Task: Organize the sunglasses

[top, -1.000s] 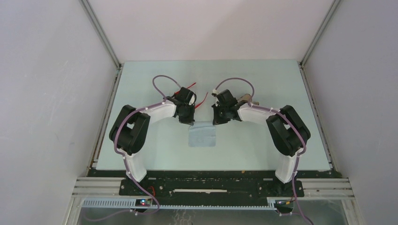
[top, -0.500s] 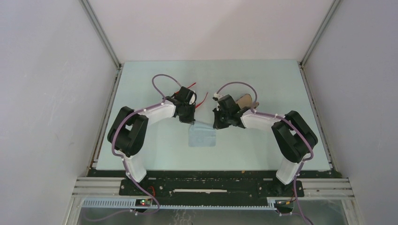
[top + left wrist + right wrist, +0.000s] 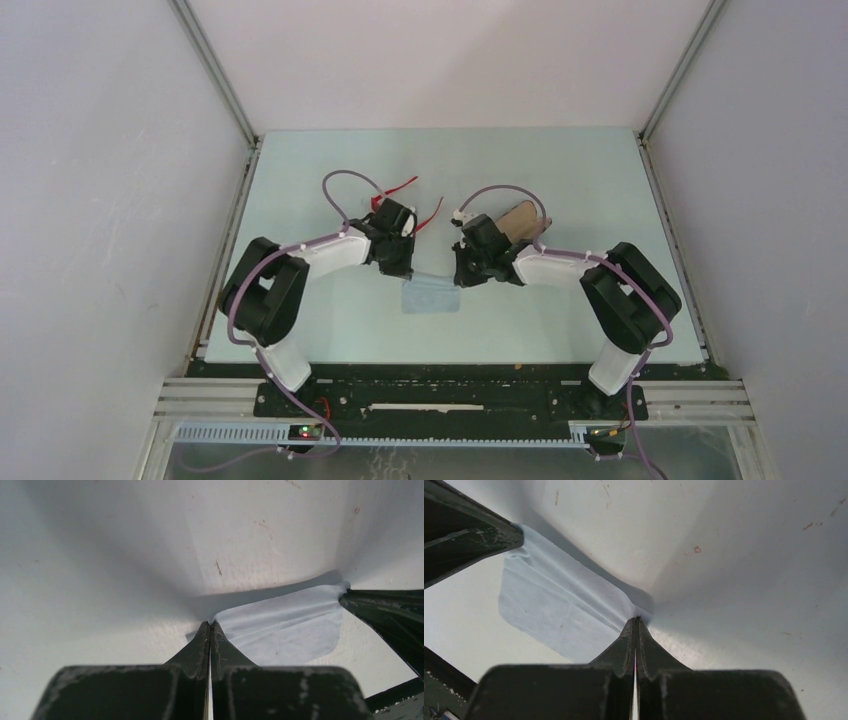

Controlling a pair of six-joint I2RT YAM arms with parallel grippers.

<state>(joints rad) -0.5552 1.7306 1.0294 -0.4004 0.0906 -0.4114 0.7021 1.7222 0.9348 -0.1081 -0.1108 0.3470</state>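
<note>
Seen from above, a pale blue cloth lay on the table, with two robot arms bent in over its far edge. The left gripper was clamped shut on the cloth's far left corner. The right gripper was pinched closed on the far right corner. The edge between them was drawn taut and creased, and it appeared raised a little off the table.

The sunglasses lay beyond the cloth's far left corner, apart from it. They were mostly hidden behind the left wrist, so only their thin red arms showed. A brown case lay beyond the cloth's far right corner, partly covered by the right wrist.

Each grip seemed to hold only the tip of a corner. If the arms pulled apart or rose unevenly, a corner could slip free and the cloth would likely fall crumpled. The left wrist hung close to the sunglasses, so a swing away from the cloth might knock them.

With both grippers occupied by the cloth, neither was free for the sunglasses. The two wrists crowded the way to the sunglasses and the case.
</note>
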